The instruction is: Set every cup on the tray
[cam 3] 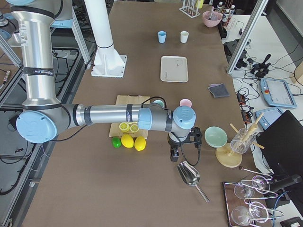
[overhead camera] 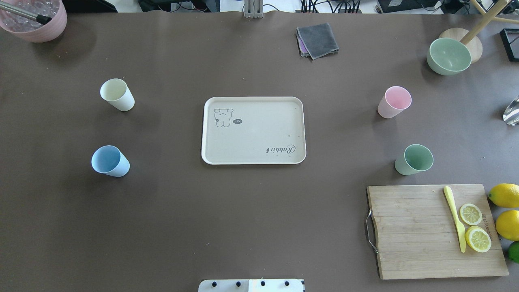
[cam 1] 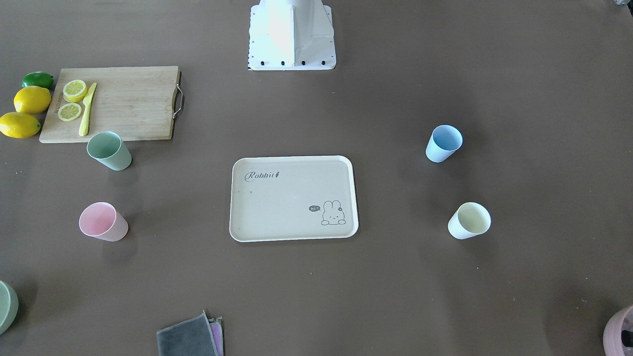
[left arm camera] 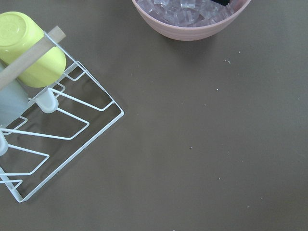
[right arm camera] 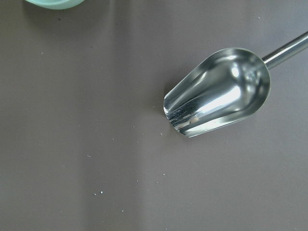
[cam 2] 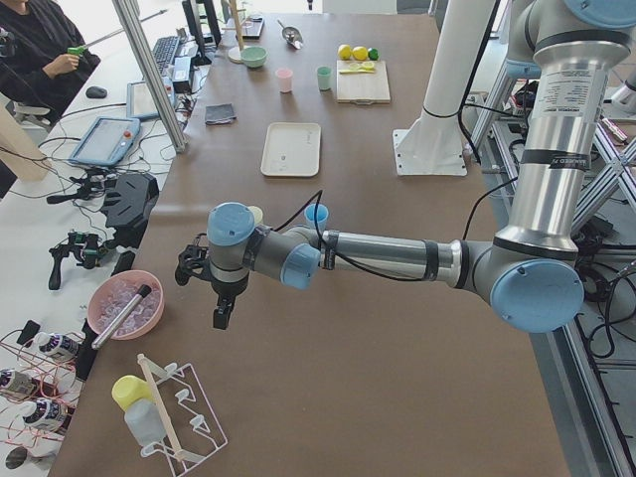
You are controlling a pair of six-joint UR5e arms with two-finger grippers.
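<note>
I have the flat beige rectangular tray with the rabbit drawing (overhead camera: 259, 136) lying at the middle of the brown table (overhead camera: 243, 227). All 4 plastic cups stand upright on the tabletop, well apart from it. The cream cup (overhead camera: 116, 94) and the light blue cup (overhead camera: 110, 161) are on the robot's left of the tray. The pink cup (overhead camera: 394, 101) and the sage green cup (overhead camera: 414, 159) are on its right, the green one just beside the wooden cutting board (overhead camera: 417, 235).

The left gripper (cam 2: 221, 318) hangs over the table's left end, near the pink bowl of ice cubes (left arm camera: 192, 21) and the white wire rack (left arm camera: 72, 137). The right gripper (cam 3: 175, 154) hangs at the right end above the shiny steel scoop (right arm camera: 216, 91). I cannot tell how wide either claw stands.
</note>
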